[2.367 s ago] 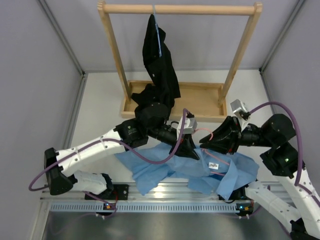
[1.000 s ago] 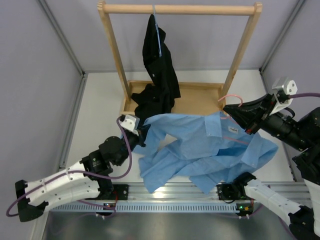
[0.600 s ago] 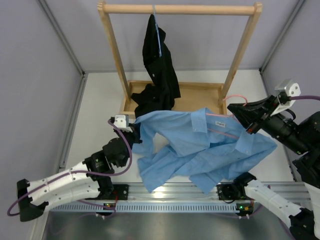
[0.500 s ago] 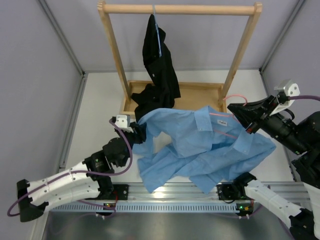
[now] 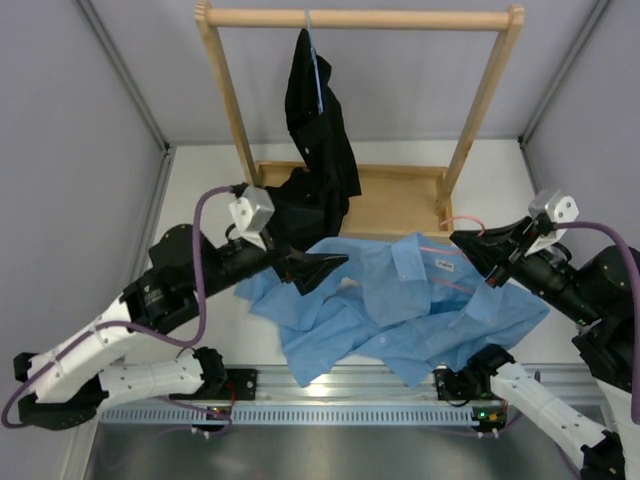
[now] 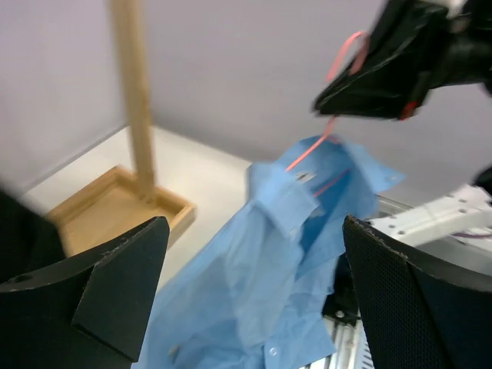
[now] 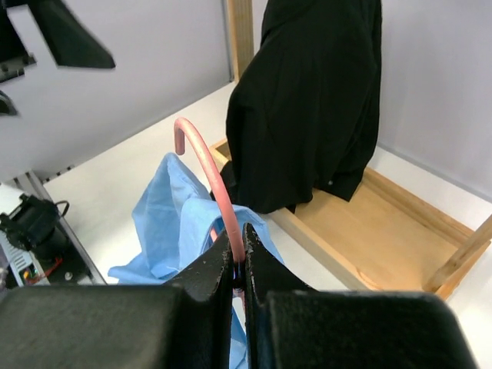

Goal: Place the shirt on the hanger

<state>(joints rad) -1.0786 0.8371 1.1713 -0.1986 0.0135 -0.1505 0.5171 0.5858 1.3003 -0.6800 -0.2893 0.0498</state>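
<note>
The light blue shirt point(image 5: 400, 305) lies crumpled on the table, its collar end lifted toward the right. The pink hanger point(image 5: 458, 222) runs into the collar opening, and its hook sticks up beyond my right gripper point(image 5: 472, 246), which is shut on the hanger's neck. In the right wrist view the pink hanger point(image 7: 209, 165) rises from between the shut right gripper point(image 7: 238, 257), with the shirt point(image 7: 173, 223) below. My left gripper point(image 5: 325, 266) hovers open over the shirt's left side, holding nothing. The left wrist view shows the left gripper point(image 6: 254, 296) wide open, with the shirt point(image 6: 261, 269) and hanger point(image 6: 342, 65) ahead.
A wooden clothes rack point(image 5: 360, 18) stands at the back, with a black garment point(image 5: 320, 140) hung on a thin blue hanger point(image 5: 317, 75) and spilling into the rack's base tray point(image 5: 400, 205). Grey walls close both sides. A metal rail point(image 5: 350, 385) runs along the near edge.
My left gripper has opened and let go of the shirt's left shoulder, then lifted and swung right. The shirt's left side dropped to the table. The right gripper rose slightly with the hanger.
</note>
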